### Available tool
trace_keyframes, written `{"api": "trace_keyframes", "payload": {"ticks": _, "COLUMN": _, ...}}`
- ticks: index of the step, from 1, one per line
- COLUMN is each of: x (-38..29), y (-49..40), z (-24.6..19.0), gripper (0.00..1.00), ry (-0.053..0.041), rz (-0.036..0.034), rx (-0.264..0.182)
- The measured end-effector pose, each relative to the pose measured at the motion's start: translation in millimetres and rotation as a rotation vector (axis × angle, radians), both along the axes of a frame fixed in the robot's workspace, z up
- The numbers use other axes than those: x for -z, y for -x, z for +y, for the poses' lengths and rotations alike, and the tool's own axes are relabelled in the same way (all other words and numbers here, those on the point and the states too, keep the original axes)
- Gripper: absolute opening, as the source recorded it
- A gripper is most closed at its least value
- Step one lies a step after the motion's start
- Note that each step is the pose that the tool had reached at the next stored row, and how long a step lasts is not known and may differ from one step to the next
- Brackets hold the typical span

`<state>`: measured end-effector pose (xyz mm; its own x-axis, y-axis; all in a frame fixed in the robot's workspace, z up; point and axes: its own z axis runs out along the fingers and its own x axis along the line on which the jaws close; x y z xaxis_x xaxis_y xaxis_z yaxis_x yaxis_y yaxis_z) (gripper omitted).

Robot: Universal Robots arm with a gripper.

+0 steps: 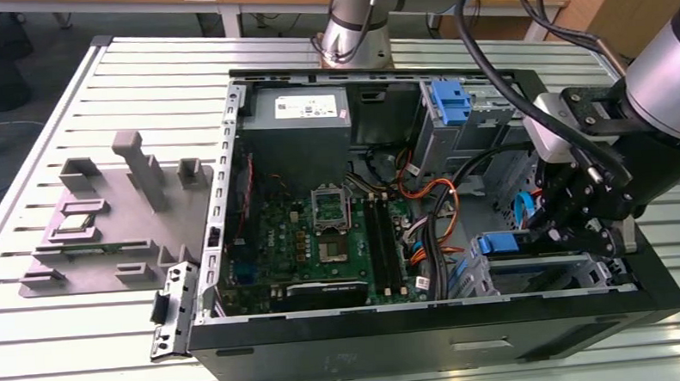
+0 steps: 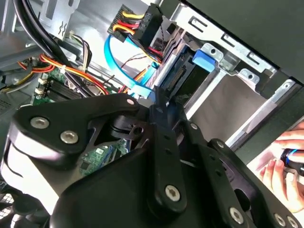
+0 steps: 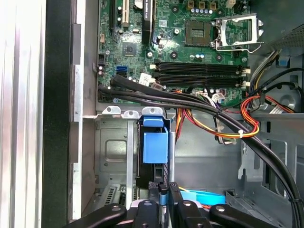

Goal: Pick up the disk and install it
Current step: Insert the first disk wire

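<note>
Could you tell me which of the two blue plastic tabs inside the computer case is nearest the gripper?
The lower blue tab, on the drive cage right beside the gripper; the upper blue tab sits far off, near the power supply.

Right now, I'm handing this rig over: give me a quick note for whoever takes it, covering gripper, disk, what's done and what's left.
Gripper: shut on the disk, about level with the top edge of the open computer case, at the exterior view's right.
Disk: on edge in the metal drive cage, with its blue rail showing in the first wrist view.
Done: the disk is picked up and sits in the cage.
Left: it is not released, and I cannot tell whether it is fully seated.
Note: a person's hand is close to the case in the second wrist view.
</note>
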<state>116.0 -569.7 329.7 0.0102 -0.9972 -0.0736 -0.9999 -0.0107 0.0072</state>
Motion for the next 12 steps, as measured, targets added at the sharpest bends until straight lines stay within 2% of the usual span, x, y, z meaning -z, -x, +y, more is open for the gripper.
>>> {"api": "trace_keyframes", "payload": {"ticks": 5, "x": -1.7, "y": 0.0, "z": 0.0, "gripper": 0.23, "ry": 0.0002, "rz": 0.0, "rx": 0.0}}
{"api": "trace_keyframes", "payload": {"ticks": 12, "x": -19.0, "y": 0.0, "z": 0.0, "gripper": 0.23, "ry": 0.0, "rz": 0.0, "rx": 0.0}}
